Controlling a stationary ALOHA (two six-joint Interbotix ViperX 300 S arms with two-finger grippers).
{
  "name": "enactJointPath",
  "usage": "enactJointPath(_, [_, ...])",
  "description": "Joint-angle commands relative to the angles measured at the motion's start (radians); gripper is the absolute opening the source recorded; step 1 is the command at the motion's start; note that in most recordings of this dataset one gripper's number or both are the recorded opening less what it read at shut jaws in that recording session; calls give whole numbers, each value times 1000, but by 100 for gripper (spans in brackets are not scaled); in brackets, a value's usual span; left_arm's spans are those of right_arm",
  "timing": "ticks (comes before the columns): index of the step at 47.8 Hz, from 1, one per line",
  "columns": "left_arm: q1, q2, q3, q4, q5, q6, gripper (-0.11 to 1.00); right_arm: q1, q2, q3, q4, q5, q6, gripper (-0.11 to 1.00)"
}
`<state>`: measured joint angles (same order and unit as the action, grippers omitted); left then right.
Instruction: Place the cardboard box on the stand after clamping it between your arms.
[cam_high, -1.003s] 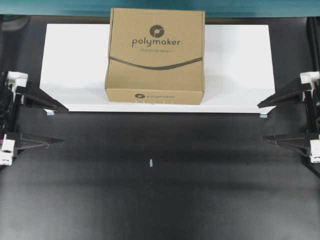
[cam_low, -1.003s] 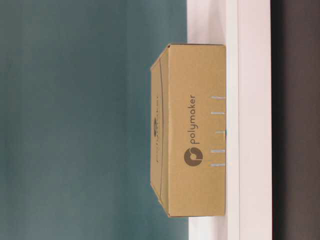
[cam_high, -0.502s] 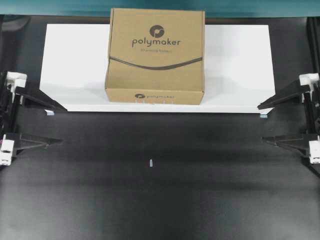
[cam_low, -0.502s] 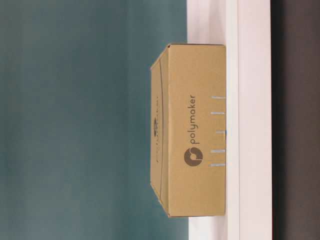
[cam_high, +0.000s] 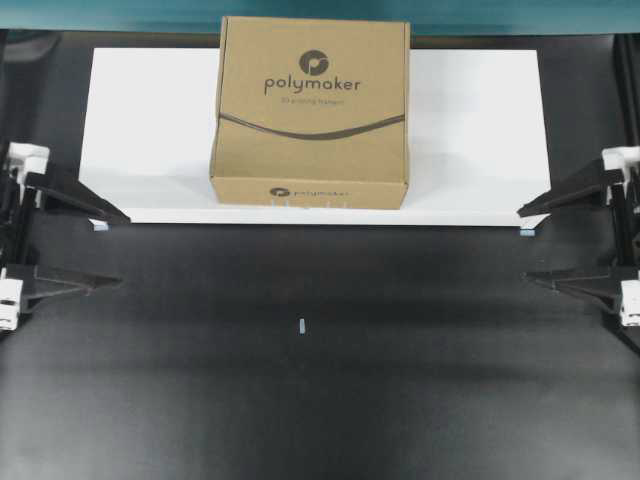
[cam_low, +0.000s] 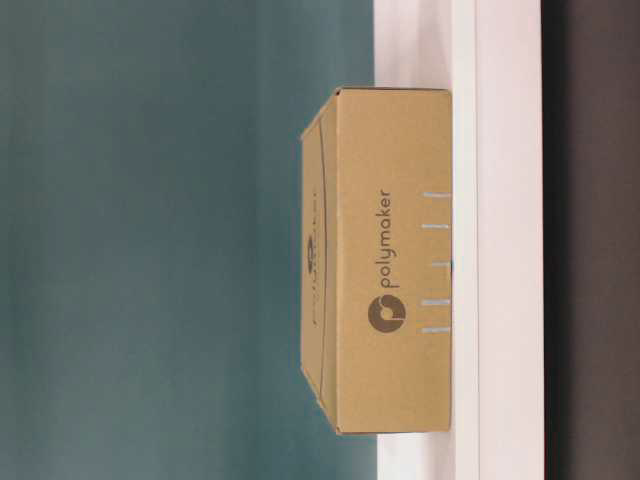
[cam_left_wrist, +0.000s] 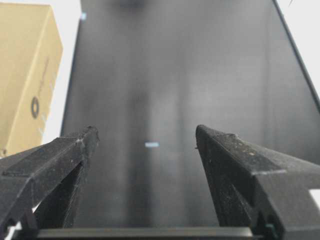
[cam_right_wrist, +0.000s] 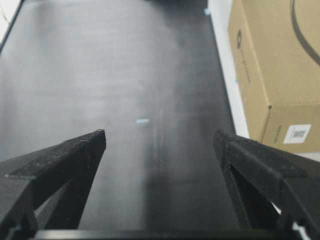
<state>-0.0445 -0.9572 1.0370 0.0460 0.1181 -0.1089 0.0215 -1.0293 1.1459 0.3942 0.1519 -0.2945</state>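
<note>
Box (cam_high: 310, 110) resting on the stand (cam_high: 480, 130) — both claws released.
Left claw (cam_high: 115, 248) at 9 o'clock, right claw (cam_high: 525, 243) at 3 o'clock — well apart from it.

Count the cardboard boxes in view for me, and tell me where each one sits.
1. The cardboard box sits on the white stand, at its middle, front face near the stand's front edge. Both hands are off at the sides. None seems hidden.
</note>
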Motion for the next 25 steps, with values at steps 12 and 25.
enactJointPath(12, [-2,-37,2,2,34,-5,76,2,-20,21,3,-9,11,84])
enactJointPath(25, [-2,-67,25,2,35,-3,76,0,-21,26,3,-14,11,84])
